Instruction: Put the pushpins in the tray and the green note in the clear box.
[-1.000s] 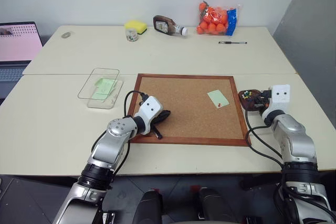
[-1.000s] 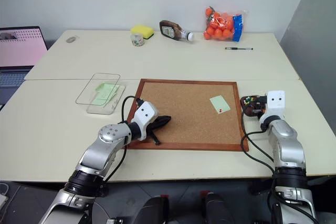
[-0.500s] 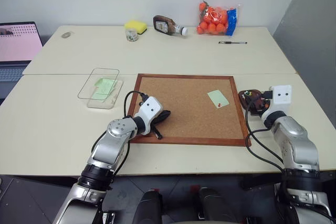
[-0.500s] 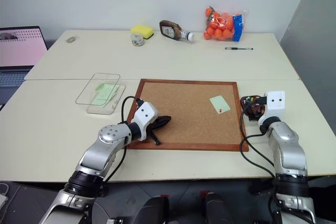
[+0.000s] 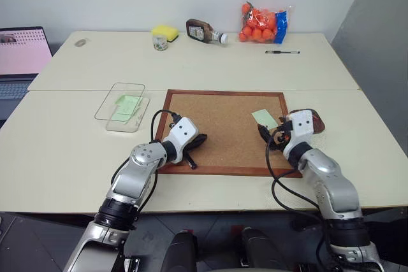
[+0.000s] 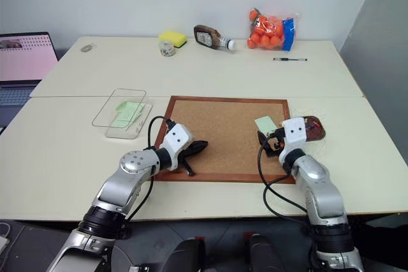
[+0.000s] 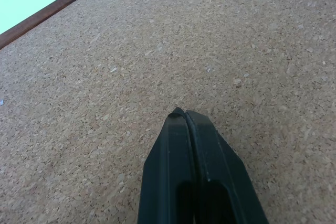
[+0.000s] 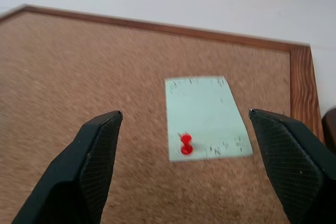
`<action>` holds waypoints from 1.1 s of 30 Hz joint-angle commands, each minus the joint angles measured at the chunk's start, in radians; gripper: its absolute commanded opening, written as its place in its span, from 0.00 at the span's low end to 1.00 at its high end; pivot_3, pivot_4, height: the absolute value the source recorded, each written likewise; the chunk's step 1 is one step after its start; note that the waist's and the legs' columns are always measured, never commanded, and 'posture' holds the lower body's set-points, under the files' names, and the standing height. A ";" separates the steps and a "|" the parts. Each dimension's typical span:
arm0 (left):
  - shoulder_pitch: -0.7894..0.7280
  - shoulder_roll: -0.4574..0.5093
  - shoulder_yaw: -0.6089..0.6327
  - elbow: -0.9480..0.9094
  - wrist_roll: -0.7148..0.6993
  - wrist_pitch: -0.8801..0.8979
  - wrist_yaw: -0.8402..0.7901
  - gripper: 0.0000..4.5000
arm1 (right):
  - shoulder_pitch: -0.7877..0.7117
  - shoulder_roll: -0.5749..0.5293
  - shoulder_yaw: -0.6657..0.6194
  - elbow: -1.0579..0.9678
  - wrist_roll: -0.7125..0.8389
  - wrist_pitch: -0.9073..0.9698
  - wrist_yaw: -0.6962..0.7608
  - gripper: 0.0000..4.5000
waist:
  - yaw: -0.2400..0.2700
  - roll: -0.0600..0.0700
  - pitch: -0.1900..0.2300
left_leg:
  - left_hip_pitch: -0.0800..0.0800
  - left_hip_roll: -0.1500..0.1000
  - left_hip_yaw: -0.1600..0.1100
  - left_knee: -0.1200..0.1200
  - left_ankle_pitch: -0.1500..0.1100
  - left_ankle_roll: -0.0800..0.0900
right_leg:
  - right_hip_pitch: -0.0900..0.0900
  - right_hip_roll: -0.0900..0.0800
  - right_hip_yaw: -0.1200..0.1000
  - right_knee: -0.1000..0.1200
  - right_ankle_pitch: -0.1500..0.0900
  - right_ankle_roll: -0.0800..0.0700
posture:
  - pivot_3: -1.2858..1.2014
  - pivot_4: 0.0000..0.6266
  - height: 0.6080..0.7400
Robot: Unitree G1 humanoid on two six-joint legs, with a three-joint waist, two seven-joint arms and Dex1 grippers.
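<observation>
The right end effector [image 6: 268,140] hovers over the cork board [image 6: 223,133] just beside the green note [image 6: 264,123].

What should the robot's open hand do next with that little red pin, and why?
Probably ease the right gripper forward so its open jaws come around the red pushpin and close on it. The pin is stuck through the green note into the cork board, so the note likely cannot go to the clear box until it is pulled.

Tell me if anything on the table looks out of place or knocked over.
The brown sauce bottle lies on its side at the far edge of the table instead of standing. Otherwise nothing stands out: a green note sits flat on the cork board, held by a red pushpin.
</observation>
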 commanded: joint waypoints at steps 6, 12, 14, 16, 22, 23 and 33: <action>0.022 0.009 -0.021 0.027 0.027 0.018 0.000 0.00 | -0.066 0.018 -0.007 0.082 -0.030 -0.066 -0.003 0.87 | 0.000 0.000 0.000 | 0.000 0.000 0.000 0.000 0.000 0.000 | 0.000 0.000 0.000 0.000 0.000 0.000 | 0.52 0.24 1.00; 0.028 0.008 -0.022 0.023 0.026 0.020 0.001 0.00 | -0.066 0.019 0.001 0.106 -0.053 -0.079 -0.001 0.64 | 0.000 0.000 0.000 | 0.000 0.000 0.000 0.000 0.000 0.000 | 0.000 0.000 0.000 0.000 0.000 0.000 | 0.52 0.24 1.00; 0.027 0.006 -0.022 0.023 0.026 0.020 0.002 0.00 | -0.065 0.020 -0.002 0.109 -0.058 -0.081 -0.001 0.54 | 0.000 0.000 0.000 | 0.000 0.000 0.000 0.000 0.000 0.000 | 0.000 0.000 0.000 0.000 0.000 0.000 | 0.52 0.24 1.00; 0.027 0.006 -0.022 0.023 0.026 0.020 0.003 0.00 | -0.065 0.021 -0.004 0.110 -0.063 -0.083 -0.001 0.46 | 0.000 0.000 0.000 | 0.000 0.000 0.000 0.000 0.000 0.000 | 0.000 0.000 0.000 0.000 0.000 0.000 | 0.52 0.24 1.00; 0.026 0.003 -0.024 0.022 0.026 0.022 0.005 0.00 | -0.062 0.020 0.002 0.106 -0.073 -0.094 0.001 0.17 | 0.000 0.000 0.000 | 0.000 0.000 0.000 0.000 0.000 0.000 | 0.000 0.000 0.000 0.000 0.000 0.000 | 0.52 0.24 1.00; 0.026 0.003 -0.025 0.022 0.025 0.022 0.006 0.00 | -0.061 0.019 0.006 0.104 -0.075 -0.097 0.002 0.14 | 0.000 0.000 0.000 | 0.000 0.000 0.000 0.000 0.000 0.000 | 0.000 0.000 0.000 0.000 0.000 0.000 | 0.52 0.24 1.00; 0.025 -0.001 -0.029 0.026 0.025 0.023 0.009 0.00 | -0.076 0.020 -0.009 0.069 -0.035 -0.132 0.045 0.01 | 0.000 0.000 0.000 | 0.000 0.000 0.000 0.000 0.000 0.000 | 0.000 0.000 0.000 0.000 0.000 0.000 | 0.52 0.24 1.00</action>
